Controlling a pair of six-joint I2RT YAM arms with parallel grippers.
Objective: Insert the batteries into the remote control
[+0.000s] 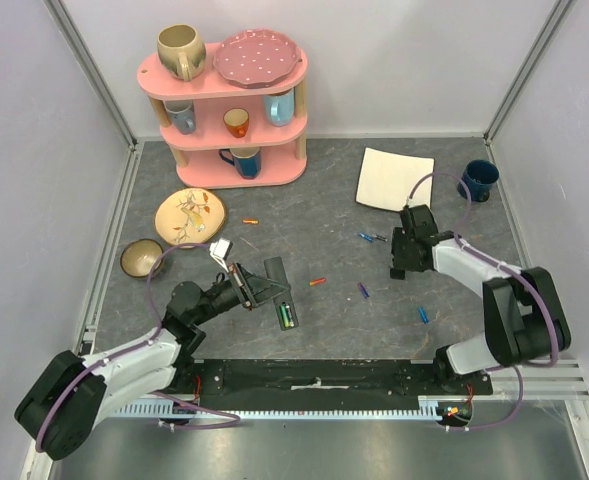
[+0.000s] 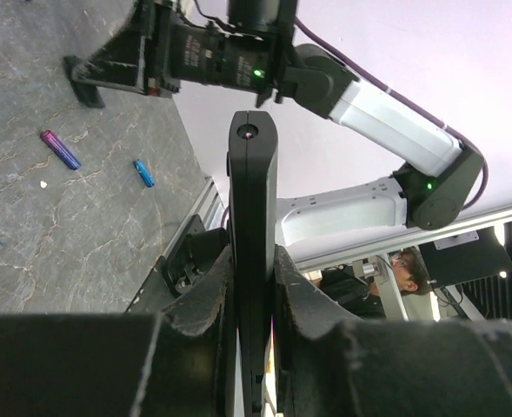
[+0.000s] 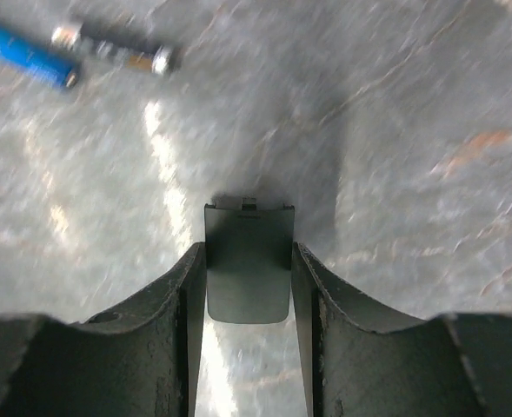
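Your left fingers (image 2: 219, 282) are clamped tight on the remote control (image 2: 253, 174), which sits edge-on between them. Your right fingers (image 3: 193, 271) are narrow, pinching a small dark cover (image 3: 248, 291). Two batteries (image 3: 25, 54) lie on the bench (image 3: 395, 104) beyond the tips, up-left.

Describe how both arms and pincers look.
The left arm and right arm are white shells with black joints; a purple cable loops along each. The left pincer and right pincer are black, with fingers that taper to narrow tips. Green lights glow on the right arm.
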